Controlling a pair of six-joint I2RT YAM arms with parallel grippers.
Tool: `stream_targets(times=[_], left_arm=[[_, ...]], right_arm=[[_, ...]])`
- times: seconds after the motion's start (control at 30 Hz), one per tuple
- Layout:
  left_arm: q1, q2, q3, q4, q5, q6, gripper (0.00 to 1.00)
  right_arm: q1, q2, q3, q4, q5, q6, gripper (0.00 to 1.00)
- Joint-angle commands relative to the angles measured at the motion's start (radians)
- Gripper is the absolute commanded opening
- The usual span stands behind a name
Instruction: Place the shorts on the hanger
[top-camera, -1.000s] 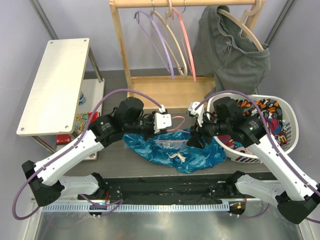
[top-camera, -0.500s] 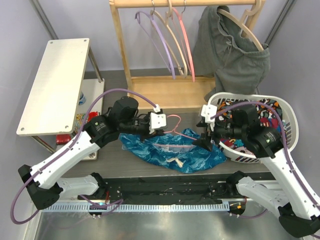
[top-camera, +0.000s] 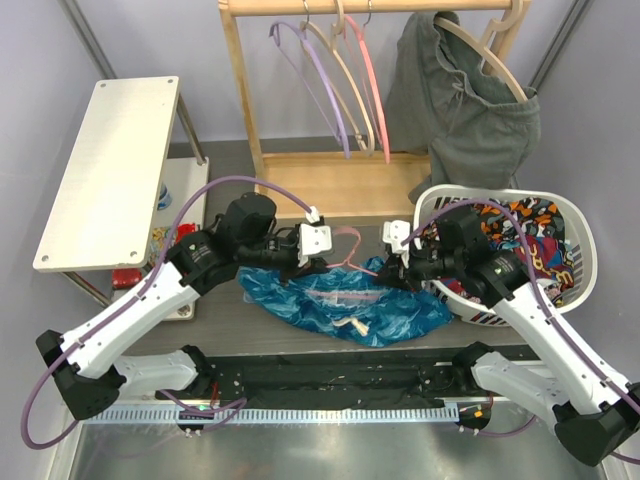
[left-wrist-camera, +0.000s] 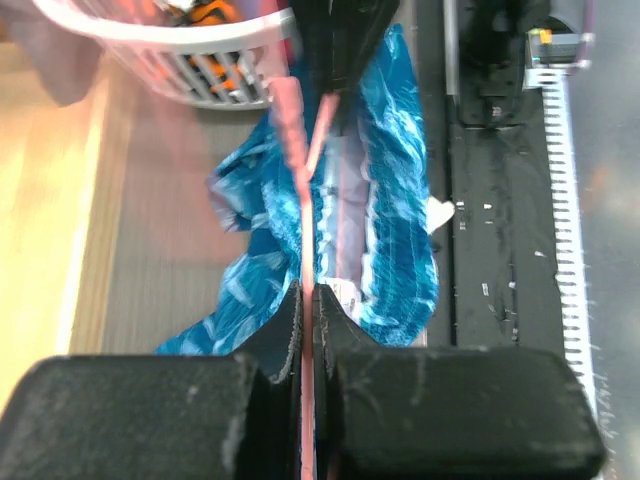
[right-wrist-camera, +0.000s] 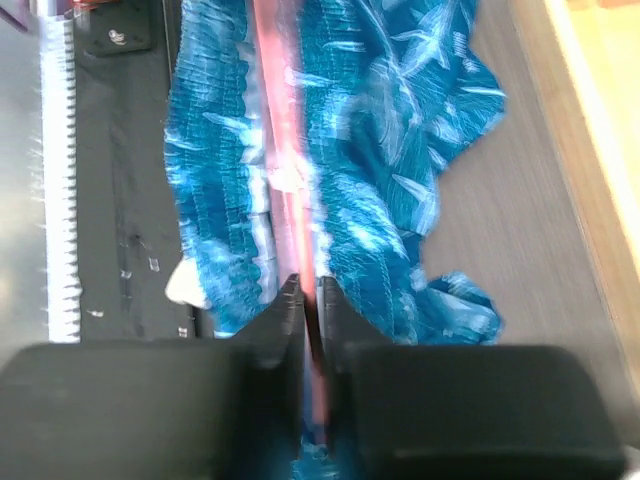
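The right jaws have come back in. 1 second ago they were low at the right edge of the shorts (top-camera: 350, 308). 0.5 seconds ago they had drawn back toward the basket (top-camera: 578, 275), clear of the hanger (left-wrist-camera: 306, 240). Now they sit at the hanger's right end. The right wrist view shows them pinched to a thin slit with the pink wire running straight between them.

The left jaws have barely moved in that time. They stay at the hanger's left end, and the left wrist view shows them likewise nearly closed on the wire.

So the hanger is now gripped from both sides. It lies low over the shorts, with its hook toward the rack. The shorts hang from the hanger between the 2 arms, just left of the basket and directly under the wire.

In both wrist views the wire runs along a paler strip of the fabric. I cannot tell whether the wire passes inside the waist opening or only rests across it.

The regrasp looks like the point of this change. With 2 holds, the hanger can be steered or lifted level instead of swinging from 1 end. The shorts already look hung, since most of the cloth hangs from the raised hanger. A wire this thin could twist or slip in either pinch if the arms pull unevenly.
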Motion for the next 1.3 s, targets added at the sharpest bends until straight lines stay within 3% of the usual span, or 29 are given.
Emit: stream_targets(times=[0.0, 0.07, 0.1, 0.13, 0.23, 0.3, 0.47, 0.73, 1.07, 1.27], left_arm=[[0.031, -0.022, 0.052, 0.032, 0.009, -0.078, 0.00], [0.042, -0.015, 0.061, 0.039, -0.011, -0.113, 0.01], [0.058, -0.005, 0.081, 0.037, -0.022, -0.145, 0.08], [0.068, 0.001, 0.092, 0.035, -0.025, -0.159, 0.27], [0.120, 0.015, 0.126, 0.051, -0.034, -0.202, 0.69], [0.160, 0.018, 0.147, 0.075, -0.045, -0.214, 0.78], [0.227, 0.016, 0.195, 0.085, -0.054, -0.233, 0.84], [0.238, -0.062, 0.124, 0.095, -0.052, -0.231, 0.85], [0.238, -0.087, 0.087, 0.120, -0.079, -0.248, 0.86], [0.238, -0.103, 0.057, 0.144, -0.083, -0.256, 0.86]], right_arm=[[-0.003, -0.056, 0.012, 0.041, -0.017, 0.040, 0.01], [-0.003, -0.068, 0.043, 0.042, 0.104, 0.142, 0.01], [-0.003, -0.066, 0.071, 0.029, 0.141, 0.243, 0.01], [-0.007, -0.069, 0.081, 0.006, 0.158, 0.262, 0.01], [-0.033, -0.092, 0.086, -0.023, 0.204, 0.365, 0.01], [-0.044, -0.103, 0.074, -0.033, 0.245, 0.426, 0.01], [-0.122, -0.100, 0.049, -0.043, 0.319, 0.546, 0.01], [-0.352, -0.080, 0.100, -0.005, 0.272, 0.710, 0.01], [-0.391, 0.182, 0.503, 0.070, 0.354, 0.770, 0.01], [-0.391, 0.346, 0.752, 0.076, 0.462, 0.725, 0.01]])
